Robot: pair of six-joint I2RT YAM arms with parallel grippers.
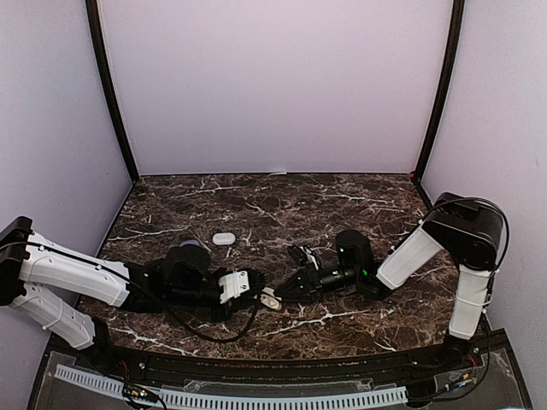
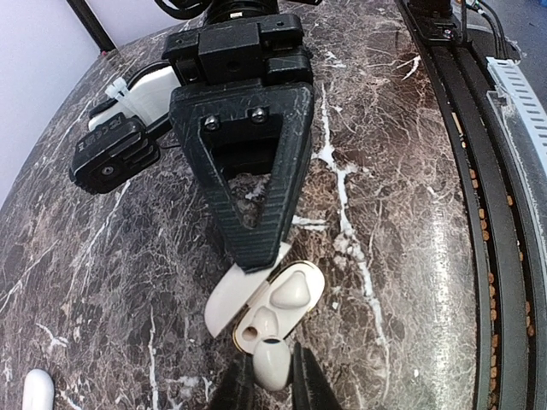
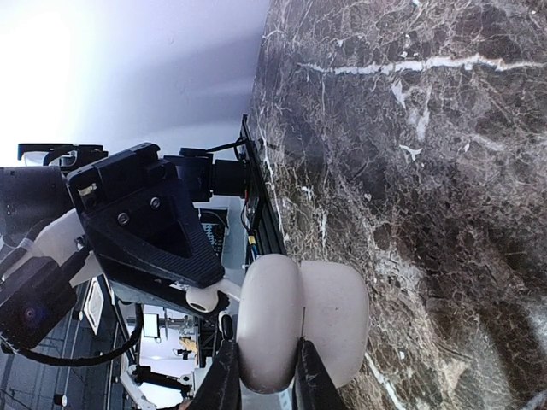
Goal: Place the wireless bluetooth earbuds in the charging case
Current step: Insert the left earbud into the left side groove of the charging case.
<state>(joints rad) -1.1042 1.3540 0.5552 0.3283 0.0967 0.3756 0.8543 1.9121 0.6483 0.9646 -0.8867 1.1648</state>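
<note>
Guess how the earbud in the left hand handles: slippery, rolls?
The earbud looks glossy and rounded, so probably slippery in the left hand. It's tiny, so likely very light. Released on the marble table, it would probably roll.

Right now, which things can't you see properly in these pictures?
Left wrist view: the left gripper covers both sides of its earbud.
Same view: a white object, cut off by the bottom edge, cannot be identified.
Right wrist view: the right gripper holds the charging case from outside, so its inside is hidden.
Top view: the case is tiny between both grippers; no detail shows.
</note>
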